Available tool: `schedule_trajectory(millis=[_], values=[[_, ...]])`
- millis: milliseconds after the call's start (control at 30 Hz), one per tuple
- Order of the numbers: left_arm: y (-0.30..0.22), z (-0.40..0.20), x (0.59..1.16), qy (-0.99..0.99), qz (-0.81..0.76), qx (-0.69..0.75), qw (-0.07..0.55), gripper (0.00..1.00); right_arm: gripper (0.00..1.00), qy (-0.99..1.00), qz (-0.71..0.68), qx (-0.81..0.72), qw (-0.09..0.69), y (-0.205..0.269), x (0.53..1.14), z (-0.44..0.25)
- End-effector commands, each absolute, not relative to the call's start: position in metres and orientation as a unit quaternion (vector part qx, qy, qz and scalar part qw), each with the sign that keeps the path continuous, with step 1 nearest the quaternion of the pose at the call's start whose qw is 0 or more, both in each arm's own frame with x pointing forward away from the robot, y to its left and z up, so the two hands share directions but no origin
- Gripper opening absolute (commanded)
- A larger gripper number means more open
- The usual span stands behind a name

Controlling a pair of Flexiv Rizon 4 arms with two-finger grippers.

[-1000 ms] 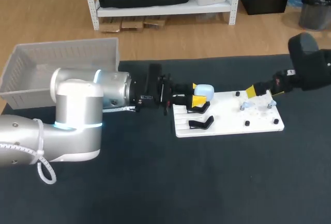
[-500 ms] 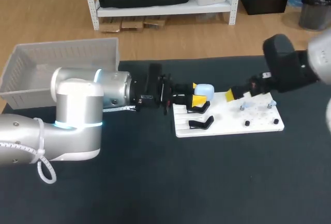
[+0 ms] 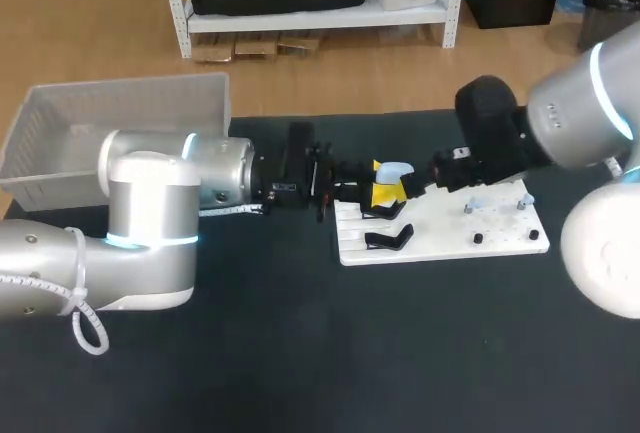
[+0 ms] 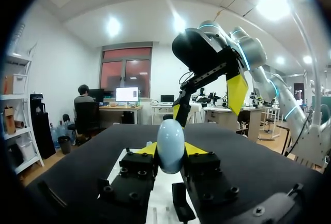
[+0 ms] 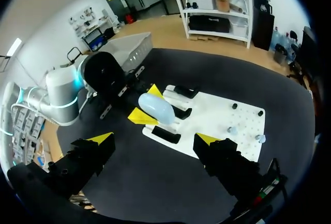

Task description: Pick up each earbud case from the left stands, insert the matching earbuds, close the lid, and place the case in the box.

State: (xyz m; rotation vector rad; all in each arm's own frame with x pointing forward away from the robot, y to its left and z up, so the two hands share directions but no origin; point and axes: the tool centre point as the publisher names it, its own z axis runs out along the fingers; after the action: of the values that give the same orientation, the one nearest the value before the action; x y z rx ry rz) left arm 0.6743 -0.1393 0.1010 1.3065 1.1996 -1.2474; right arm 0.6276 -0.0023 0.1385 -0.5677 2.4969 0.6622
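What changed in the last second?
The right gripper, open, swung in from the table's right edge across the white board and now sits close to the earbud case. Unchanged: left gripper shut on the case, board, basket.

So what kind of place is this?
Probably a robotics lab bench: the left gripper grips a pale blue earbud case at a white fixture board, the right gripper is open close by, and a grey box stands at the table's edge.

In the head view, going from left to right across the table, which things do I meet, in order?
Plastic box → left arm → blue earbud case → earbuds.
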Motion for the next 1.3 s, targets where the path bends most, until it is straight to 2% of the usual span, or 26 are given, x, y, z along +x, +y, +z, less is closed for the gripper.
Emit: schedule_trajectory(millis=[33,1300], values=[[-0.14,0.1,0.676,0.487,-0.509,0.532,0.469,0.0,1.0,0.922,0.22,-0.202,0.247,0.003,0.635,0.135],[-0.14,0.1,0.676,0.487,-0.509,0.532,0.469,0.0,1.0,0.937,0.21,-0.163,0.226,-0.01,0.667,0.117]])
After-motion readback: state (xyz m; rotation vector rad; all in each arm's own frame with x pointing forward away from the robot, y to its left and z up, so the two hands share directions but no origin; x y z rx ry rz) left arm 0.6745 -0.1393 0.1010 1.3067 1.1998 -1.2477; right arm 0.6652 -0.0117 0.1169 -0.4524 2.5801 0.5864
